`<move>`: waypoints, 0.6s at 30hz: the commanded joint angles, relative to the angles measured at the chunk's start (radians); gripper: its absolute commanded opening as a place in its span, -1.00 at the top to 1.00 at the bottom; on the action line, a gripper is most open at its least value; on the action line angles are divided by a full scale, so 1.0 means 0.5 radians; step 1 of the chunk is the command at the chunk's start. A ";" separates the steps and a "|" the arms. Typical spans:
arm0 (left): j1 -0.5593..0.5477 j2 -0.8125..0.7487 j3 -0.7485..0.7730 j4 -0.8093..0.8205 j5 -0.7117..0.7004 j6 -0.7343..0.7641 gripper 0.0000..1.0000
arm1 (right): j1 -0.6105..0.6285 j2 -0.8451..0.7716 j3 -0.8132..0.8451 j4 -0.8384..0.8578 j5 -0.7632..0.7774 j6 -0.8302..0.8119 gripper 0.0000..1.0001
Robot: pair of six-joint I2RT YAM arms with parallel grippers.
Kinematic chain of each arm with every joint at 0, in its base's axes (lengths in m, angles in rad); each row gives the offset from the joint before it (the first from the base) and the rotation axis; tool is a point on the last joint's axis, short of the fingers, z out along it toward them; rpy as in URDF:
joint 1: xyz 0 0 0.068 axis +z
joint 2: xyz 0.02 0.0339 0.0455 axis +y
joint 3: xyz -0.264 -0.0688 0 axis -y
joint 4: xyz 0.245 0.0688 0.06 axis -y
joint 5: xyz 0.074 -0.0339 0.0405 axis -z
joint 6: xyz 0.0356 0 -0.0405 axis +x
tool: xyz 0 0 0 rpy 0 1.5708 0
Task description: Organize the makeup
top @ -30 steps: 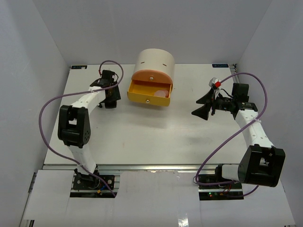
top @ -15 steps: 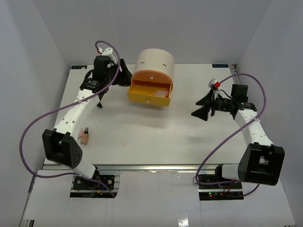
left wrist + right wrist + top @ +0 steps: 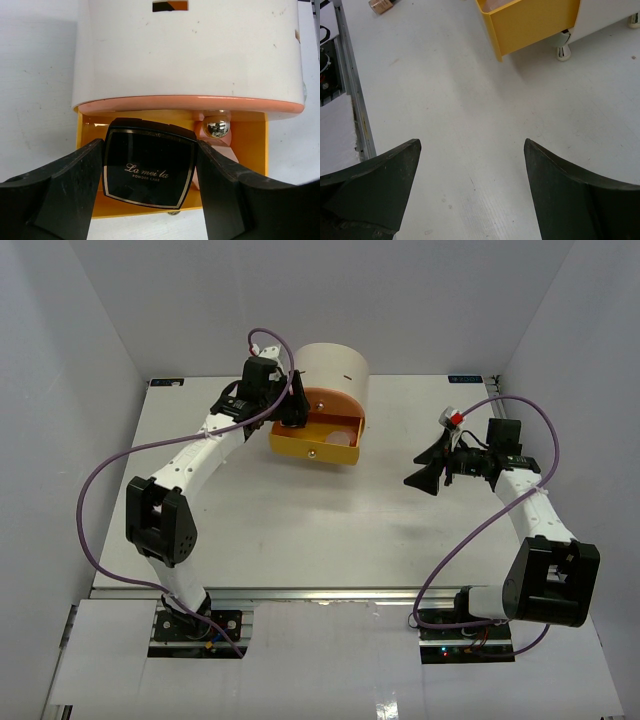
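Left gripper (image 3: 291, 411) clamps the glossy black square powder compact (image 3: 149, 170) just above the open yellow plastic drawer (image 3: 252, 150). It's the stowing step. Next: lower it inside, then let go cleanly. Right gripper (image 3: 472, 145) hangs spread wide, empty.

Right gripper (image 3: 471, 145): jaws spread wide, nothing between them, above bare white tabletop (image 3: 445, 100). Top edge: open yellow drawer (image 3: 535, 22), with the cream unit's foot (image 3: 563, 50) beside it. Top left corner: tan bottle (image 3: 381, 5), lying down, partly cropped.
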 commanded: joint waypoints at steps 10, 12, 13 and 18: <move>-0.008 -0.250 0.037 0.017 -0.053 0.038 -0.96 | -0.009 0.031 -0.006 0.251 0.551 0.374 -0.80; -0.008 -0.336 -0.006 0.017 -0.030 0.061 -0.96 | 0.009 0.044 0.019 0.319 0.905 0.532 -0.80; -0.008 -0.395 -0.048 0.019 -0.017 0.084 -0.96 | 0.025 0.064 0.045 0.344 1.088 0.619 -0.80; 0.002 -0.854 -0.484 0.059 -0.037 0.214 -0.96 | 0.146 0.385 0.369 0.330 2.214 1.005 -0.80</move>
